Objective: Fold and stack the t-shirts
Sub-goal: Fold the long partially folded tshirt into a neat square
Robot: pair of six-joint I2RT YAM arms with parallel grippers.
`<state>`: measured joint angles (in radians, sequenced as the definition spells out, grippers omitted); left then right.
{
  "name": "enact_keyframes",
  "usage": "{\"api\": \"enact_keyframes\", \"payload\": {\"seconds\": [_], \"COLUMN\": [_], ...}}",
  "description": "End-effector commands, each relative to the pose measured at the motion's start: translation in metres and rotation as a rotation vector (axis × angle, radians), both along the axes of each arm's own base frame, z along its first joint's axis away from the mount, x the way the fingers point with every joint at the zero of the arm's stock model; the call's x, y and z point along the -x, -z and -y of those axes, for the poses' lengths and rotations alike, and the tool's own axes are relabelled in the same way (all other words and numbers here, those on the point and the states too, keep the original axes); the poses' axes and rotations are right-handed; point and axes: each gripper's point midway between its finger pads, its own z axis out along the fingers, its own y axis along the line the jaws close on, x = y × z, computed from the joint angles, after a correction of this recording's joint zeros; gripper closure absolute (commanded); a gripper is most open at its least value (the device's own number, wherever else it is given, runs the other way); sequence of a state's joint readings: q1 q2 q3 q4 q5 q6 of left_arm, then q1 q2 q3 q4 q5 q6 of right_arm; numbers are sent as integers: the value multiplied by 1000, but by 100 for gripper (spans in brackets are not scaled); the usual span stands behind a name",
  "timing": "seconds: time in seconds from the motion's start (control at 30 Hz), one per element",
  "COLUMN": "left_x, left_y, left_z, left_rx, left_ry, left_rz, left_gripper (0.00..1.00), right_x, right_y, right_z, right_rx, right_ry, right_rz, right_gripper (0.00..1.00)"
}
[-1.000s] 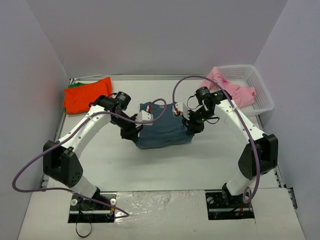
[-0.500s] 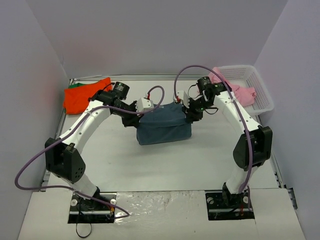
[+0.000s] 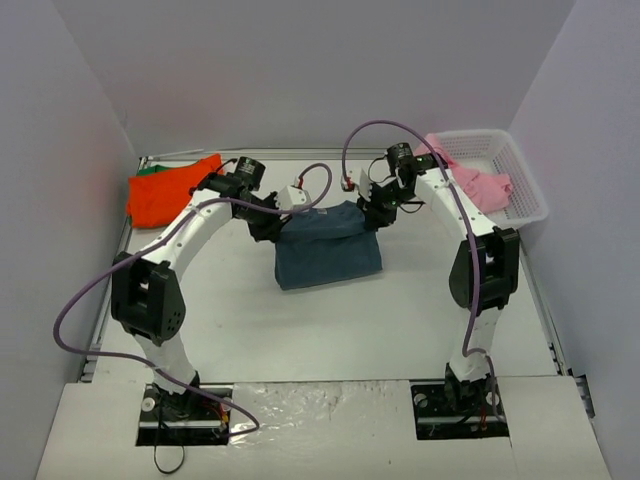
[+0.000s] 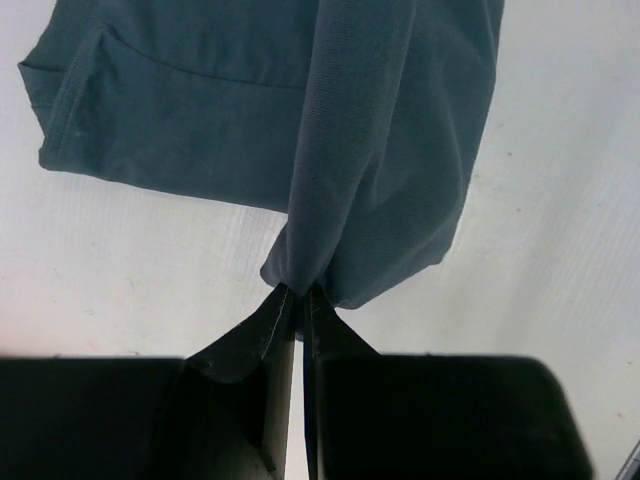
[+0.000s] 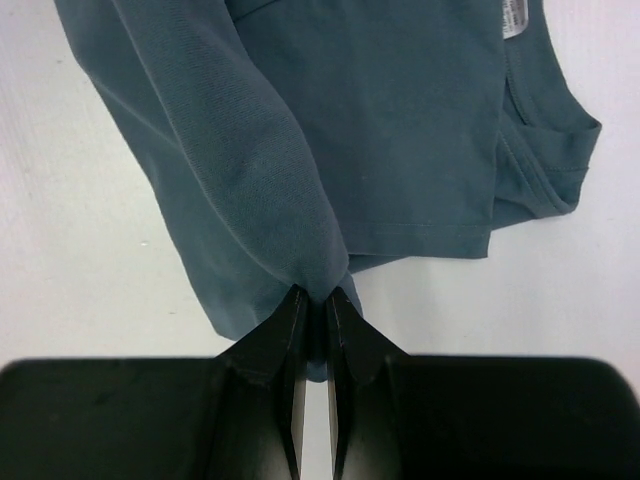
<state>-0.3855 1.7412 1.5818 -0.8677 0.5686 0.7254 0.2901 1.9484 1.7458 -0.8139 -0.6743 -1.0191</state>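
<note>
Desk: Shirt position, please. Where does your dark slate-blue t-shirt (image 3: 328, 252) sit?

Floor: Mid-table, folded into a rough rectangle on the white table (image 3: 400, 320), between your two arms. Its near part lies flat. A lifted edge is gathered at both ends, one end in each gripper.

Desk: And your left gripper (image 3: 272, 228)?

Floor: Clenched on the left end of the lifted edge. In the left wrist view the left gripper (image 4: 300, 292) has its black fingers (image 4: 262, 335) pressed nearly together, with a bunched tip of the slate-blue cloth (image 4: 380, 120) pinched between them. The rest of the cloth falls away from the pinch onto the table.

Desk: Your right gripper (image 3: 374, 218)?

Floor: Much the same on the right end of the lifted edge. The right wrist view shows the right gripper (image 5: 315, 300) clamped on a fold of the shirt (image 5: 400, 120), the fabric drawn to a point at the fingertips. A white label (image 5: 515, 15) and the stitched neckline (image 5: 550, 160) show at the upper right of that view.

Desk: Other shirts on your table?

Floor: The bright orange-red t-shirt (image 3: 170, 192) lies in the far-left corner, well apart from the left gripper, with a sliver of green cloth (image 3: 148, 170) showing at its far edge. The light pink t-shirt (image 3: 470, 182) is draped over the near-left rim of the white lattice basket (image 3: 527, 190) in the far-right corner. Neither gripper touches any of these.
</note>
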Motion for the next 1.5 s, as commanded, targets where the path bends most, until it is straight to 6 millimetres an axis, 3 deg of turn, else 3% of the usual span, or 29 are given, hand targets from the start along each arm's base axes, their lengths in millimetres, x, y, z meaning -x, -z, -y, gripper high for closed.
{"api": "enact_keyframes", "payload": {"seconds": [0.0, 0.43, 0.6, 0.63, 0.87, 0.9, 0.93, 1.0, 1.07, 1.13, 1.2, 1.23, 1.27, 1.33, 1.37, 1.4, 1.43, 1.47], "left_x": [-31, -87, -106, -109, -127, -129, -130, -136, -142, -147, -149, -151, -152, -150, -149, -141, -139, -135], "left_y": [-21, 2, 18, 25, 42, 45, 52, 51, 46, 34, 21, 0, -10, -34, -41, -36, -58, -62], "left_z": [1, -7, -15, -16, -18, -18, -17, -17, -16, -16, -20, -20, -22, -35, -39, -45, -54, -59], "left_rx": [31, 10, -1, -3, 7, 4, 2, 6, 12, 19, 16, 34, 39, 35, 35, 30, 31, 29], "left_ry": [-41, -77, -93, -94, -108, -112, -116, -128, -148, -167, -197, -214, -237, -332, -364, -404, -452, -480], "left_rz": [86, 87, 71, 53, 24, 20, 7, 18, 38, 71, 98, 148, 175, 247, 268, 252, 321, 331], "left_gripper": [98, 98, 98, 97, 98, 97, 83, 74, 64, 51, 51, 50, 49, 44, 39, 36, 31, 28], "right_x": [-21, -83, -108, -117, -137, -138, -141, -146, -158, -165, -172, -169, -166, -160, -155, -155, -143, -138], "right_y": [-13, 26, 46, 41, 67, 70, 71, 74, 67, 62, 41, 41, 19, 15, -12, -21, -8, -36], "right_z": [1, -5, -8, -10, -12, -12, -12, -12, -9, -9, -6, -4, -6, 0, 1, -1, 7, 10], "right_rx": [-28, -38, -41, -51, -44, -42, -42, -34, -33, -32, -27, -17, -24, 15, 13, 11, 60, 58], "right_ry": [15, 29, 45, 56, 85, 90, 98, 130, 168, 207, 239, 249, 250, 279, 289, 296, 327, 350], "right_rz": [40, 31, 35, 53, 38, 36, 42, 43, 89, 121, 182, 181, 218, 240, 293, 334, 317, 379], "right_gripper": [100, 100, 100, 100, 100, 89, 80, 60, 50, 48, 43, 42, 42, 40, 37, 36, 36, 34]}}
